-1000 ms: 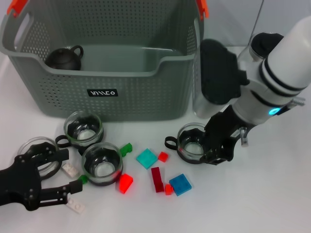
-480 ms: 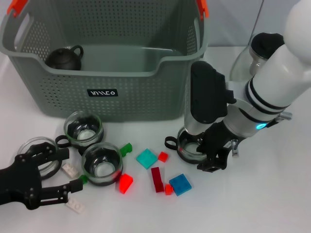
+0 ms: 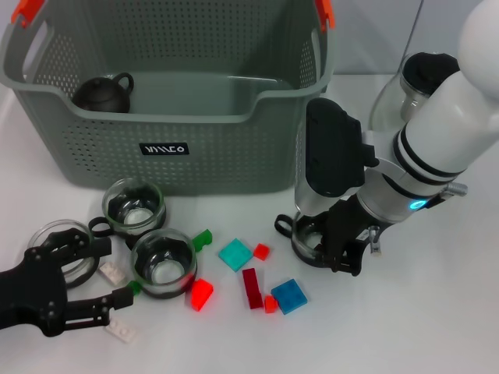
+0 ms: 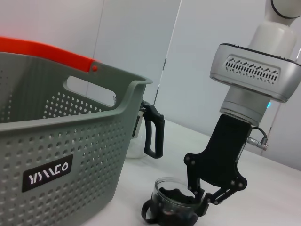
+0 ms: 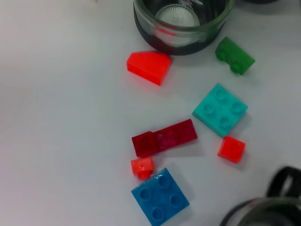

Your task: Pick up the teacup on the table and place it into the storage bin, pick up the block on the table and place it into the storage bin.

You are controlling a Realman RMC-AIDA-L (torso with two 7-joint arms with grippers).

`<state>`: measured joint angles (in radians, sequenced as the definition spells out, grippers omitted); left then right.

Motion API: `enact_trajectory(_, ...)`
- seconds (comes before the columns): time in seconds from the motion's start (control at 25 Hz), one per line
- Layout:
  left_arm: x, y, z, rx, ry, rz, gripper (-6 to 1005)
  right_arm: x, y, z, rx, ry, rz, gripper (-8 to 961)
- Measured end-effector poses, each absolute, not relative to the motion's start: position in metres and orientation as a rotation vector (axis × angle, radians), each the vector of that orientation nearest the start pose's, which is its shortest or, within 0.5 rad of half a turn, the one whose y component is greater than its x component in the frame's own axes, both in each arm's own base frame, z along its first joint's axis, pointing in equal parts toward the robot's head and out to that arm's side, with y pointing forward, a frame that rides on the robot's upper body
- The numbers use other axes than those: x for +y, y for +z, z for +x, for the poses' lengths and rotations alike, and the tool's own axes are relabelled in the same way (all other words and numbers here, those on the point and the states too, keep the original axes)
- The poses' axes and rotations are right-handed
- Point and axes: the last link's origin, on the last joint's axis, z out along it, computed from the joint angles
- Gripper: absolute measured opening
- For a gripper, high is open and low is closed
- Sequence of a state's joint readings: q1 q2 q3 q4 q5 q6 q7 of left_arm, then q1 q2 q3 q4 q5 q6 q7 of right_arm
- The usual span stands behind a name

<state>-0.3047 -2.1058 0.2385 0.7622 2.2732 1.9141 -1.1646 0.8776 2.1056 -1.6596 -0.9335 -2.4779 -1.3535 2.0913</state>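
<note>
The grey storage bin stands at the back; it also shows in the left wrist view. My right gripper is down on a glass teacup to the right of the blocks, shut on its rim. Two more teacups and a third stand at the front left. My left gripper is open well above the table by the third teacup. Loose blocks lie between: teal, blue, dark red, red.
A black teapot sits inside the bin at its left. A glass jug with a black handle stands right of the bin. White blocks lie by my left gripper. A green block is there too.
My right gripper has come down and closed on the teacup, which has shifted slightly right and turned its handle. The left arm has not moved.
</note>
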Motion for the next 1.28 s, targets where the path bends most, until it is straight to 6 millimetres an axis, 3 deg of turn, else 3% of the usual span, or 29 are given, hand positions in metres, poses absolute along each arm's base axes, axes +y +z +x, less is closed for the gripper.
enact_trajectory(0.08, 0.222, 0.039, -0.333, -0.676, -0.770, -2.612, 900, 0.362, -0.092, 0.145, 0.053, -0.761, -2.981, 73)
enact_trajectory(0.24, 0.221, 0.039, -0.333, -0.678, -0.770, -2.612, 900, 0.363, -0.083, 0.140, 0.080, -0.720, -2.995, 62)
enact_trajectory(0.4, 0.221, 0.040, -0.334, -0.687, -0.773, -2.602, 900, 0.359, -0.048, 0.121, 0.122, -0.565, -3.083, 56)
enact_trajectory(0.64, 0.221, 0.043, -0.335, -0.691, -0.782, -2.580, 900, 0.350, 0.028, 0.079, 0.079, 0.078, -3.197, 56)
enact_trajectory(0.8, 0.222, 0.044, -0.335, -0.687, -0.789, -2.574, 900, 0.361, 0.064, 0.052, 0.093, 0.555, -3.044, 56)
enact_trajectory(0.88, 0.223, 0.044, -0.334, -0.684, -0.792, -2.570, 900, 0.372, 0.072, 0.038, 0.146, 0.671, -2.939, 56)
enact_trajectory(1.04, 0.225, 0.045, -0.333, -0.677, -0.804, -2.563, 900, 0.404, 0.063, -0.001, 0.226, 0.604, -2.765, 57)
enact_trajectory(1.12, 0.226, 0.045, -0.332, -0.672, -0.812, -2.557, 901, 0.432, 0.037, -0.020, 0.257, 0.399, -2.683, 57)
enact_trajectory(1.16, 0.226, 0.045, -0.331, -0.670, -0.818, -2.551, 901, 0.432, 0.037, -0.020, 0.257, 0.399, -2.683, 57)
enact_trajectory(1.28, 0.226, 0.045, -0.332, -0.673, -0.828, -2.540, 901, 0.453, 0.007, -0.030, 0.289, 0.227, -2.659, 57)
